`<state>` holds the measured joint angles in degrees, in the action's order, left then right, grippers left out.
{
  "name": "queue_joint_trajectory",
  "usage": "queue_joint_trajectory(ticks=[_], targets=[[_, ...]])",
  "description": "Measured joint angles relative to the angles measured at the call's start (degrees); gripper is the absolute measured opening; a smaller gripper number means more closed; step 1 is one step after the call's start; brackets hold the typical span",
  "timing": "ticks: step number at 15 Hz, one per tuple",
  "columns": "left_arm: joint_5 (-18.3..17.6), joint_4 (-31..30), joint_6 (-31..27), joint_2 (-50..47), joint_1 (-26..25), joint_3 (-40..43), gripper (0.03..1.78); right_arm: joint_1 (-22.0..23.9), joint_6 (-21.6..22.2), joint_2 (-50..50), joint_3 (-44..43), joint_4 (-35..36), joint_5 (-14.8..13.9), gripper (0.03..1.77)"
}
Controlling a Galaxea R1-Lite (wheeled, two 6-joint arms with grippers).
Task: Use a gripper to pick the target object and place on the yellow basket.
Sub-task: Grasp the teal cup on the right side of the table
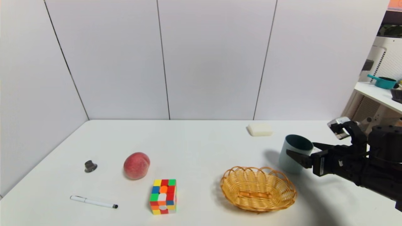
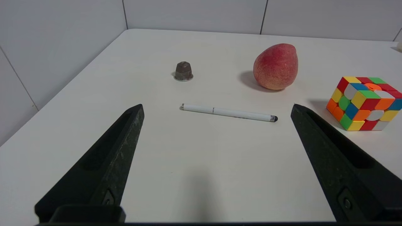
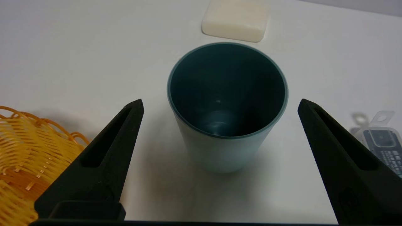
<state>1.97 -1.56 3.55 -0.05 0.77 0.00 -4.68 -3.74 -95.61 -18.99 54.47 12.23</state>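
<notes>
- The right tool (image 3: 220,103) is hanging at the right side of the tabletop (image 1: 201,147) with its two black fingers spread wide apart, gripping nothing.
- The cup (image 1: 294,153) is standing upright on the tabletop, just behind the right end of the yellow basket (image 1: 258,188); in the right wrist view the cup (image 3: 227,106) is sitting centred between the two fingers, clear of both.
- The cup is looking like thin, stiff plastic: probably light, smooth and a little slippery, and likely to tip if nudged near the rim.
- A sensible hold is seeming to be across the outer wall, somewhat below the rim, where the taper is still wide enough for the fingers to bite.
- The basket's scalloped rim is lying close to the cup, so the near finger is having little room on that side.
- A pale soap-like block (image 1: 259,129) is lying behind the cup, well apart from it; a small packaged item (image 3: 381,144) is lying off to the cup's other side.
- The basket's inside is looking unoccupied and shallow, so the tall cup may be standing unsteadily on the woven floor.
- The left tool (image 2: 216,108) is parked over the left of the tabletop, fingers apart, with a pen (image 2: 228,112), a peach (image 2: 275,66) and a puzzle cube (image 2: 364,103) ahead of it.
</notes>
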Motion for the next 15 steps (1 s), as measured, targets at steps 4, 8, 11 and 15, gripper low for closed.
queue_joint_trajectory(ticks=[4, 8, 11, 15], targets=[[-0.02, 0.02, 0.00, 0.00, 0.00, 0.00, 1.69, 0.02, 0.00, -4.50, -0.07, 1.38, 0.00, 1.69], [-0.09, 0.00, 0.02, 0.00, 0.02, 0.00, 1.69, 0.05, 0.09, -7.39, -0.62, 3.16, 0.00, 1.69], [-0.07, 0.02, 0.02, 0.00, 0.02, 0.00, 1.69, 0.05, 0.52, -8.72, -1.21, 4.51, -0.02, 1.69], [-0.02, 0.02, 0.00, 0.00, 0.02, 0.00, 1.69, 0.05, 0.68, -9.70, -2.04, 4.53, 0.00, 1.69]])
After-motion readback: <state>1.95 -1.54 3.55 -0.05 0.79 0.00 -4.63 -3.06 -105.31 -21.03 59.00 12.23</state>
